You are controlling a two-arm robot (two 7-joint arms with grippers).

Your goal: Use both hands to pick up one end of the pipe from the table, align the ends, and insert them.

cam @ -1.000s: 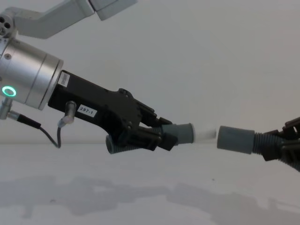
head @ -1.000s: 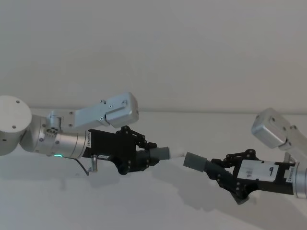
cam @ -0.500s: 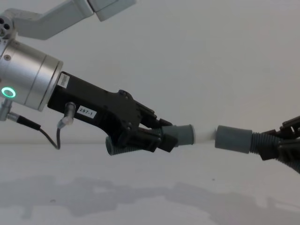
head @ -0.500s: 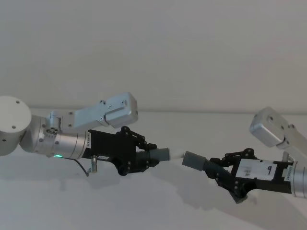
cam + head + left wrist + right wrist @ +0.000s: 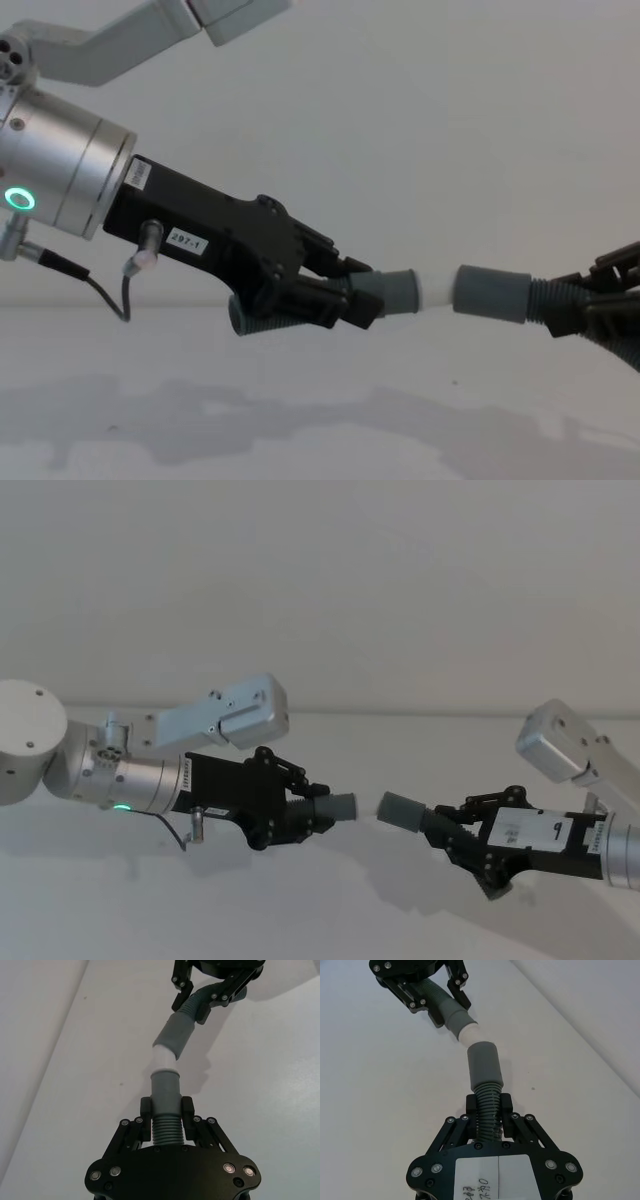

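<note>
While both pipe pieces are held up above the counter [image 5: 300, 440], picking up and lining up are done. The left tool [image 5: 167, 1115] is clenched on one ribbed part, the right tool [image 5: 489, 1110] on the other. Pushing in is left. The white tip [image 5: 163, 1057] is seen touching the collar [image 5: 175, 1036] in the wrist views; a small bend is shown there too.

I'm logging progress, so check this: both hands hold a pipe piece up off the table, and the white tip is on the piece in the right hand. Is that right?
Not quite. The white tip is on the pipe piece in the left hand, not the right hand. The chest view shows it sticking out of the left piece's collar toward the right piece's plain grey collar. Both pieces are indeed held off the table.
</note>
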